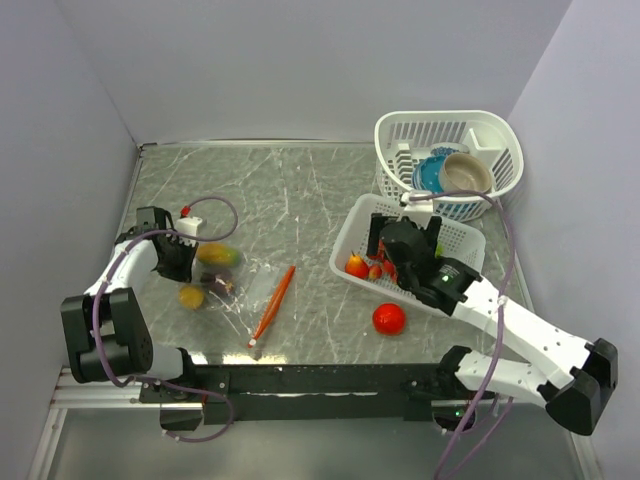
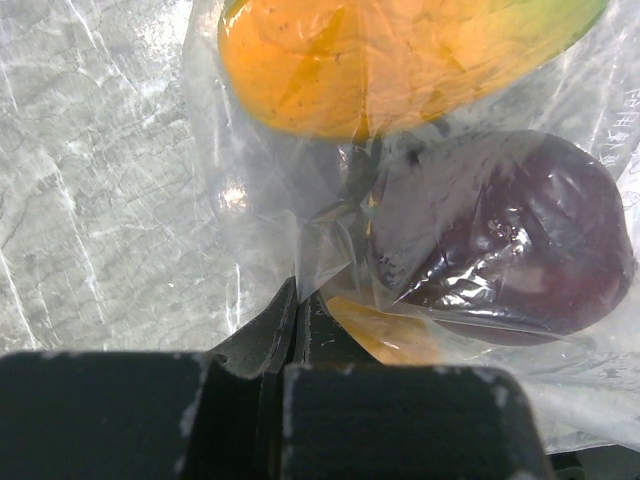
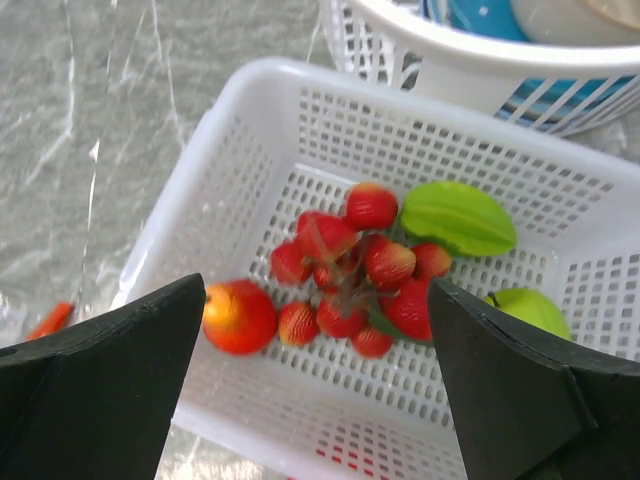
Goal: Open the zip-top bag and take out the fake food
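Observation:
The clear zip-top bag (image 1: 232, 285) lies at the left of the table, its orange-red zip strip (image 1: 272, 305) pointing toward the middle. Inside it are fake food pieces: an orange-green fruit (image 2: 400, 60), a dark purple one (image 2: 510, 240) and a yellow one (image 1: 190, 297). My left gripper (image 2: 298, 290) is shut on a fold of the bag's plastic at its left edge. My right gripper (image 3: 315, 290) hangs open above the white slotted tray (image 3: 250, 110), nothing between its fingers. Below it lie a red-orange fruit (image 3: 240, 317), a strawberry bunch (image 3: 350, 270) and green fruits (image 3: 458, 216). A red tomato (image 1: 388, 318) sits on the table.
A round white basket (image 1: 450, 130) with a blue bowl and a beige bowl (image 1: 466, 173) stands at the back right, right behind the tray. Grey walls close in the table on the left, back and right.

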### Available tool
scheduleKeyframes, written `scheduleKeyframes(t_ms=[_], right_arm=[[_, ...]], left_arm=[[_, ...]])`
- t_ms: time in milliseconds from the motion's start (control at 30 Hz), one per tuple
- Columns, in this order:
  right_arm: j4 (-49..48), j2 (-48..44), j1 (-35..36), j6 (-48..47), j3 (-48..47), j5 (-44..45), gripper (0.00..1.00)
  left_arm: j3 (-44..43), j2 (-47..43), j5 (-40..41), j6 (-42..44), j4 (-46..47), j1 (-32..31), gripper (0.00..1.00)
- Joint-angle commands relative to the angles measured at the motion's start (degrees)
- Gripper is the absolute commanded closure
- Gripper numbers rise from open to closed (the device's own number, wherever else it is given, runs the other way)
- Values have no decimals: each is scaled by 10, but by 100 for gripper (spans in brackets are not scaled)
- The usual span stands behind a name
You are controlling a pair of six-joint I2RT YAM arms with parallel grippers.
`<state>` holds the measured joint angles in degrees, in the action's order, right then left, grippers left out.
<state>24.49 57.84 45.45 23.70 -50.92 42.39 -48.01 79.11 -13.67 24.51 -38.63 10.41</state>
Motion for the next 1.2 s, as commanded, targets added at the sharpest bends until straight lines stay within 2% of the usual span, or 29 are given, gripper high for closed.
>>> scheduleKeyframes(t_ms=[0, 67, 133, 233, 267, 333, 467, 667, 933, 1033, 1100, 1167], right_arm=[[41, -69, 6, 33, 2, -34, 0], [94, -93, 24, 72, -1, -40, 0], [140, -108, 74, 115, -1, -35, 0], [218, -106, 166, 231, 13, -27, 0], [243, -100, 183, 291, 20, -31, 0], [266, -78, 219, 353, 47, -31, 0], [272, -20, 222, 459, 107, -41, 0], [344, 93, 221, 584, 108, -13, 0], [247, 204, 222, 580, 122, -30, 0], [212, 220, 222, 563, 120, -27, 0], [195, 213, 224, 551, 112, -21, 5], [195, 188, 230, 536, 95, -5, 14]], left_arm=[[-2, -13, -14, 4, -5, 2, 99], [-2, -13, -14, 4, -5, 2, 99], [-1, -12, -13, 3, -4, 2, 99], [0, -9, -15, -2, 0, 1, 99], [-2, -5, -15, -3, 0, 1, 99], [-6, -1, -19, -8, 0, 1, 99], [-14, 0, -23, -10, -5, 1, 99], [-12, -17, -20, 1, -14, 0, 99], [-13, -16, -27, -2, -17, 1, 99], [-32, -27, -37, -2, -41, 1, 99], [-53, -37, -57, -3, -77, 0, 99], [-90, -60, -66, -11, -112, -4, 99]])
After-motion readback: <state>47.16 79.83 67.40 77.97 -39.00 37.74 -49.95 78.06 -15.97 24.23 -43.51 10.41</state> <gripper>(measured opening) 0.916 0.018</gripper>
